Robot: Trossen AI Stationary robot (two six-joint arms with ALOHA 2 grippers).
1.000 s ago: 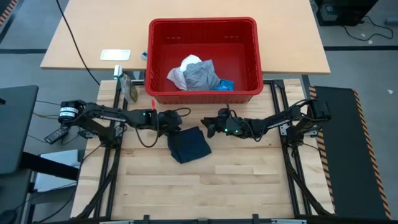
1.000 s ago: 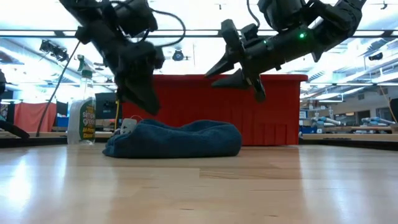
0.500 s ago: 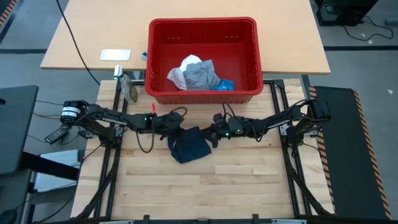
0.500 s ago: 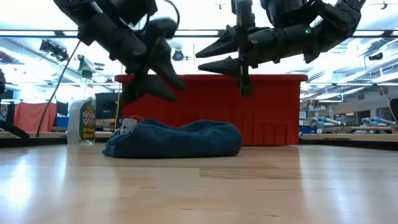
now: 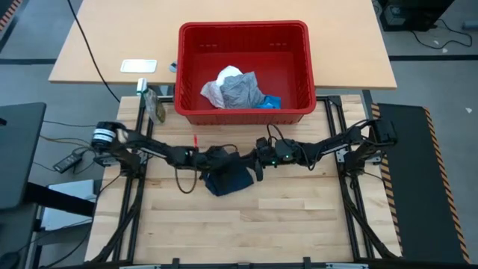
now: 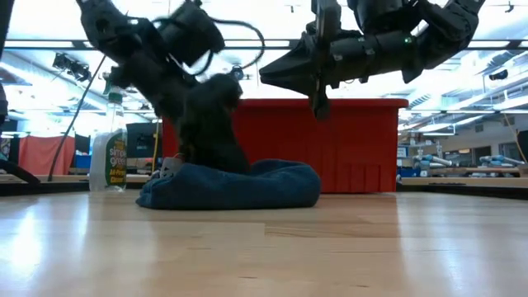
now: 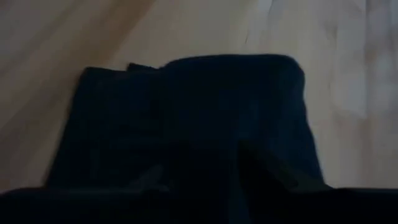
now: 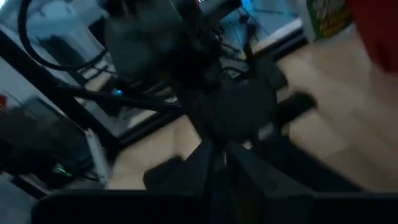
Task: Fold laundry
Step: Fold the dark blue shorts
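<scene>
A dark navy cloth (image 5: 228, 179) lies folded in a low, roughly square packet on the wooden surface (image 5: 246, 224), in front of the red basket (image 5: 243, 112) and a little apart from its front wall. The left gripper (image 5: 218, 158) is down at the basket-side edge of this cloth. In the low view it presses into the top of the packet (image 6: 231, 183), but whether its fingers are spread or closed on the fabric cannot be told. The left wrist view shows the navy cloth (image 7: 193, 118) filling most of the picture, with pale wood around it.

The right gripper (image 5: 258, 166) hangs just beside the cloth's other edge, on the side away from the left arm. In the low view it sits above the packet, level with the basket's rim, clear of the fabric, and its two fingers (image 6: 285, 73) lie nearly together, holding nothing.

Inside the basket, by its front wall, a grey cloth (image 5: 243, 91) rests against a white crinkly cloth (image 5: 220, 84), the two touching. A small blue item (image 5: 269, 101) peeks out beside the grey one.

A spray bottle (image 6: 108, 157) stands near the basket's corner on the left arm's side. A flat white object (image 5: 139, 66) lies on the tan table (image 5: 104, 45) beyond that same side of the basket.
</scene>
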